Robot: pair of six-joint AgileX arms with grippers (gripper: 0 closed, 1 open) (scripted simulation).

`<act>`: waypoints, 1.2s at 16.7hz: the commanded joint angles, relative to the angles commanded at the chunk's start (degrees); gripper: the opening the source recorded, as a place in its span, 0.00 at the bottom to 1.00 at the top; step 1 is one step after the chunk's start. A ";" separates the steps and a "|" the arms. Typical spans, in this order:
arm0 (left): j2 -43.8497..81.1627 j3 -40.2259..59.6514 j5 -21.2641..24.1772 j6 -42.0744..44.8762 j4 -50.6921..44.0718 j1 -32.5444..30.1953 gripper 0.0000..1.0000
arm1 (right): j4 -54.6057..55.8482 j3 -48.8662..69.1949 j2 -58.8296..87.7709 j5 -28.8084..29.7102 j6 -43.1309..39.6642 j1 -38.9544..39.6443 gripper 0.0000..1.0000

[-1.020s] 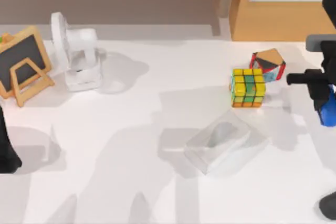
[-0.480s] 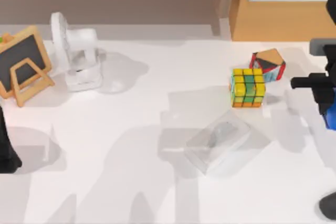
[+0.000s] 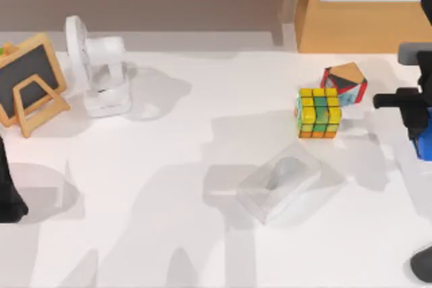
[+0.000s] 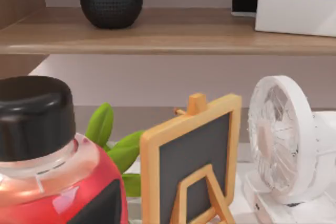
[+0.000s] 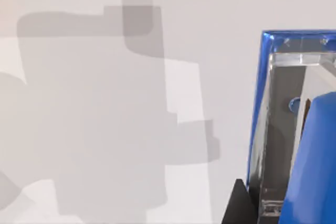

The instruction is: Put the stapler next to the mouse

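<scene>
The stapler (image 3: 424,145), a bright blue bar, hangs at the table's far right edge, and my right gripper (image 3: 420,134) is shut on it from above. In the right wrist view the stapler (image 5: 310,150) shows blue with a clear middle part, above bare white table, with a dark finger (image 5: 238,206) beside it. The mouse (image 3: 286,175) is a dark, rounded shape, lying on the table at the near right corner, in front of the stapler. My left arm (image 3: 7,190) stays parked at the left edge.
A multicoloured puzzle cube (image 3: 318,112) and a red-and-orange block (image 3: 345,82) stand behind a pale, translucent item. At the back left are a white fan (image 3: 101,72) and a small chalkboard easel (image 3: 30,82). A red bottle (image 4: 47,171) is close to the left wrist.
My right gripper with the stapler has drifted a little to the right and wavered slightly back and forth. Mouse, cube and left arm are unmoved.
</scene>
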 joint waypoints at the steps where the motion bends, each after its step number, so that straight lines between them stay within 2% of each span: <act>1: 0.00 0.00 0.00 0.00 0.00 0.00 1.00 | 0.34 0.02 -0.09 0.00 -0.01 -0.02 0.00; 20: 0.00 0.00 0.00 0.00 0.00 0.00 1.00 | 4.16 -4.20 3.46 0.06 0.00 -0.07 0.00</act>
